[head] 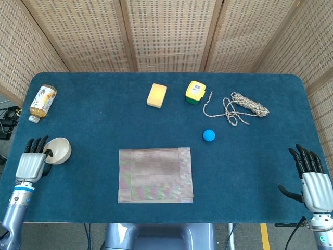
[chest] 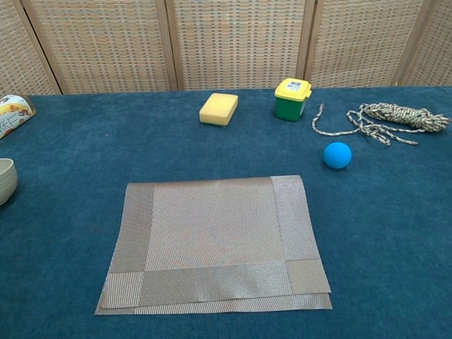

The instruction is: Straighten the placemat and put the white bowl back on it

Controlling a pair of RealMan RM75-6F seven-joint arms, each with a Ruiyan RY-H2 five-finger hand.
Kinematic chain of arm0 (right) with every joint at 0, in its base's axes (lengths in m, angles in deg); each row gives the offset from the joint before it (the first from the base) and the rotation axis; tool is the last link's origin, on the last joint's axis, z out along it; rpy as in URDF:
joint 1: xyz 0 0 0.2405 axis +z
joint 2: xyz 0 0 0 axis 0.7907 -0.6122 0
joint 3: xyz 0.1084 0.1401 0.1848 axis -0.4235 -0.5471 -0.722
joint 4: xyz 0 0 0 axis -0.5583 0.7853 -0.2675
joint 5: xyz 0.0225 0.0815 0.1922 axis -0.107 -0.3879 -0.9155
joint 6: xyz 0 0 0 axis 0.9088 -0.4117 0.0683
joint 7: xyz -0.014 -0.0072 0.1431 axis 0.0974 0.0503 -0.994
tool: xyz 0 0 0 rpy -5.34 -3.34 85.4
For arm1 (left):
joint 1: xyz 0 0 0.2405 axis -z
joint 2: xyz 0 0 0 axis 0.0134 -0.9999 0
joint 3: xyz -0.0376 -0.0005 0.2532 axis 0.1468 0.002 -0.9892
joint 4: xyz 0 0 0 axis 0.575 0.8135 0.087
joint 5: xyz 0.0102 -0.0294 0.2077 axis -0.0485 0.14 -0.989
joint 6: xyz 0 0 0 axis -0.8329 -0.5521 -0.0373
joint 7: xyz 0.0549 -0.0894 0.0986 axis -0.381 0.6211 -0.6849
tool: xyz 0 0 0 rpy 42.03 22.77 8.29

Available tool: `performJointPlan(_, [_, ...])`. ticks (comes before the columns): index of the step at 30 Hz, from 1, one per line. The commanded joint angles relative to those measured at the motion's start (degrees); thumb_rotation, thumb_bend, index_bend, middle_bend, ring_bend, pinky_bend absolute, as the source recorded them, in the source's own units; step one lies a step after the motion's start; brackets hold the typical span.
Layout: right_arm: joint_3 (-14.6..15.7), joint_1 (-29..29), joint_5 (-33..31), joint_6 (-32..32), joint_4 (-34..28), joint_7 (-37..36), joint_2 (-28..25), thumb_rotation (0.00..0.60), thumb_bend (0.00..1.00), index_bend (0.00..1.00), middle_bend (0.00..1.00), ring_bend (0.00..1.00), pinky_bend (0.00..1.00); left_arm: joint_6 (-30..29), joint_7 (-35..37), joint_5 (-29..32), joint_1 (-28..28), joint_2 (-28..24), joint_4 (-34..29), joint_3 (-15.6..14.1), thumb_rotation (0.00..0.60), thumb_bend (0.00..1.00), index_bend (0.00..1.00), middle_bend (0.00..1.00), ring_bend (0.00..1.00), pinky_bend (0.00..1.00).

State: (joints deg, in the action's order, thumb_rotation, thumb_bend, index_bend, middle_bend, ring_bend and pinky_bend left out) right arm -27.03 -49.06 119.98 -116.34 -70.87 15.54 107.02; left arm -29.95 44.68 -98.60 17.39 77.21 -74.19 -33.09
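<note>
The grey woven placemat (head: 155, 174) lies flat at the front middle of the table, and in the chest view the placemat (chest: 215, 244) shows a doubled layer along its near edge. The white bowl (head: 59, 150) is far to the left of the mat, near the table's left edge. My left hand (head: 32, 162) holds it by the rim, thumb inside, fingers behind it. The chest view shows only a sliver of the bowl (chest: 6, 180) at the left border. My right hand (head: 314, 179) is over the front right corner, fingers spread, holding nothing.
A bottle (head: 42, 101) lies at the back left. A yellow sponge (head: 156, 95), a green tub with a yellow lid (head: 195, 92) and a coiled rope (head: 244, 107) line the back. A blue ball (head: 208, 135) sits right of the mat.
</note>
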Motion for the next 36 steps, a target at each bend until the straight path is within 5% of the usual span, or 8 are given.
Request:
performJointPlan(1, [0.00, -0.03, 0.02, -0.07, -0.01, -0.06, -0.03, 0.600, 0.14, 0.00, 0.00, 0.00, 0.00, -0.05, -0.18, -0.14, -0.08, -0.72, -0.97, -0.09, 0.600, 0.31, 0.22, 0.00, 0.00, 0.00])
performJointPlan(9, [0.03, -0.10, 0.15, -0.24, -0.09, -0.25, -0.14, 0.600, 0.14, 0.00, 0.00, 0.00, 0.00, -1.77, 1.81, -2.83, -0.34, -5.26, -7.03, -0.98, 0.600, 0.25, 0.04, 0.00, 0.00, 0.00])
performJointPlan(19, [0.04, -0.17, 0.33, -0.50, -0.11, -0.38, -0.15, 0.600, 0.14, 0.00, 0.00, 0.00, 0.00, -4.57, 1.64, -8.36, -0.39, -10.76, -17.70, -3.07, 0.600, 0.18, 0.03, 0.00, 0.00, 0.00])
performJointPlan(36, [-0.21, -0.09, -0.20, -0.19, 0.03, -2.17, -0.73, 0.600, 0.14, 0.00, 0.00, 0.00, 0.00, -4.06, -16.61, -12.72, -0.04, -2.46, -30.57, -6.04, 0.600, 0.14, 0.03, 0.00, 0.00, 0.00])
